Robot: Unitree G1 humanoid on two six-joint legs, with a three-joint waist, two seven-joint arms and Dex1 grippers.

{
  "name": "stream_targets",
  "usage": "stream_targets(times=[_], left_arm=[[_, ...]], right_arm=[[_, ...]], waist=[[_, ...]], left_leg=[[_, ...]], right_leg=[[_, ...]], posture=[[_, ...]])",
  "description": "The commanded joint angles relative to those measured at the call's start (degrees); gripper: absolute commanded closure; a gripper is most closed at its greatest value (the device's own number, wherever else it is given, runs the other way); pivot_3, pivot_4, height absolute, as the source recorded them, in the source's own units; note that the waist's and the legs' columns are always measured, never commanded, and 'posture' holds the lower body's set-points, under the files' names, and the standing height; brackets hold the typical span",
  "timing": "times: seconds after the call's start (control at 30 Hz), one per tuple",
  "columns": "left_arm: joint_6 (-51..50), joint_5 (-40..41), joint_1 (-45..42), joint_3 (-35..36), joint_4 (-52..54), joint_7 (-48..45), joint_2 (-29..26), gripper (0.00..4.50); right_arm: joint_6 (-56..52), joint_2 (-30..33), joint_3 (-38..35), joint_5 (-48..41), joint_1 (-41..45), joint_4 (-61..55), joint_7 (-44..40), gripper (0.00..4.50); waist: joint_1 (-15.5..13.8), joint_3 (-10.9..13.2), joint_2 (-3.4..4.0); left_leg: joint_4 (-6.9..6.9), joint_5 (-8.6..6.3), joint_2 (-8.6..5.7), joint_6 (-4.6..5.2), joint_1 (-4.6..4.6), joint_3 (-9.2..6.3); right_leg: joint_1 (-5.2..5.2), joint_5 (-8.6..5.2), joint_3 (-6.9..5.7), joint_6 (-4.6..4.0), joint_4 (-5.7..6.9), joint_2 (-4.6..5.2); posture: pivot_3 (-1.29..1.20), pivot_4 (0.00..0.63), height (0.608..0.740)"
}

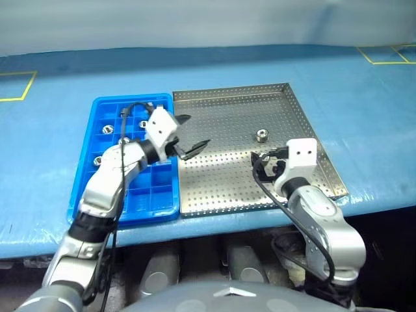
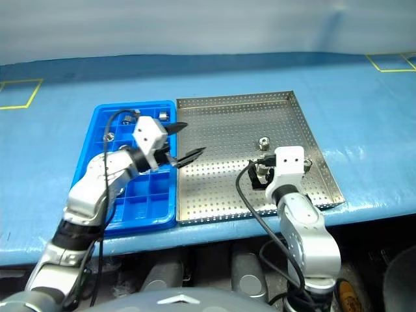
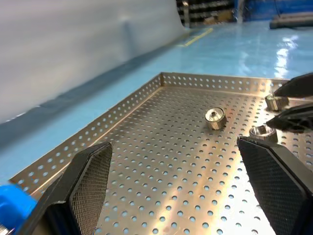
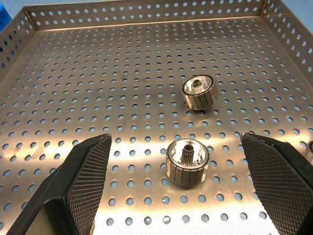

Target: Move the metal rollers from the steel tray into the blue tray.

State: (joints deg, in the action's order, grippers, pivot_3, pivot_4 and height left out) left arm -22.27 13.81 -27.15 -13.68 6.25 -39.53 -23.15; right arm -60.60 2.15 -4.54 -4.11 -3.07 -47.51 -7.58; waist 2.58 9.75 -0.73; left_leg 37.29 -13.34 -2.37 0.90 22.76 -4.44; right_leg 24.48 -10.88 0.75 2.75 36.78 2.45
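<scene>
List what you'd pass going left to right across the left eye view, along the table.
Blue tray → left hand, open, over the seam between the trays → steel tray → lone metal roller → right hand, open, above the steel tray's near right part.

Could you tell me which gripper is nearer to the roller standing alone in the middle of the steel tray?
Right. The right gripper hangs open just short of that roller; the left gripper, also open, is over the steel tray's edge beside the blue tray.
</scene>
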Motion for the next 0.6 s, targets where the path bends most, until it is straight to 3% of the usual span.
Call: stream_targets(times=[0.03,0.23,0.43,0.6], left_arm=[[2.3,-3.1,-10.1,-5.7,-8.0,-6.2,2.9,0.0],[9.3,-9.8,-25.6,-12.1,-33.4,-13.2,11.2,0.0],[18.0,-14.9,-32.6,-13.7,-52.2,-15.9,18.2,0.0],[22.2,-17.5,-35.4,-12.8,-60.8,-16.6,21.8,0.0]], right_arm=[[0.4,0.4,0.9,-2.3,-4.4,-7.5,-0.7,0.02],[5.3,2.0,5.3,-2.2,-15.8,-12.5,0.5,0.02],[10.5,2.0,7.3,-1.3,-22.4,-12.5,3.8,0.02],[15.0,0.7,8.6,-1.0,-26.8,-12.5,7.1,0.02]], waist=[[0.2,0.0,0.0],[2.8,0.0,0.04],[6.8,0.0,0.03],[10.8,0.0,0.02]], left_leg=[[0.01,0.0,-0.01,0.0,0.03,-0.03],[-0.02,-0.08,-0.01,0.12,0.04,0.09],[-0.01,-0.14,0.01,0.21,0.1,0.2],[0.01,-0.18,0.01,0.28,0.16,0.2]], right_leg=[[0.0,0.01,-0.01,0.02,0.0,0.01],[0.02,-0.01,0.05,0.11,-0.15,0.04],[0.08,-0.02,0.12,0.17,-0.17,0.06],[0.07,-0.03,0.16,0.3,-0.21,0.09]], posture=[[-0.15,0.15,0.74],[-0.26,0.15,0.74],[-0.38,0.15,0.74],[-0.44,0.15,0.74]])
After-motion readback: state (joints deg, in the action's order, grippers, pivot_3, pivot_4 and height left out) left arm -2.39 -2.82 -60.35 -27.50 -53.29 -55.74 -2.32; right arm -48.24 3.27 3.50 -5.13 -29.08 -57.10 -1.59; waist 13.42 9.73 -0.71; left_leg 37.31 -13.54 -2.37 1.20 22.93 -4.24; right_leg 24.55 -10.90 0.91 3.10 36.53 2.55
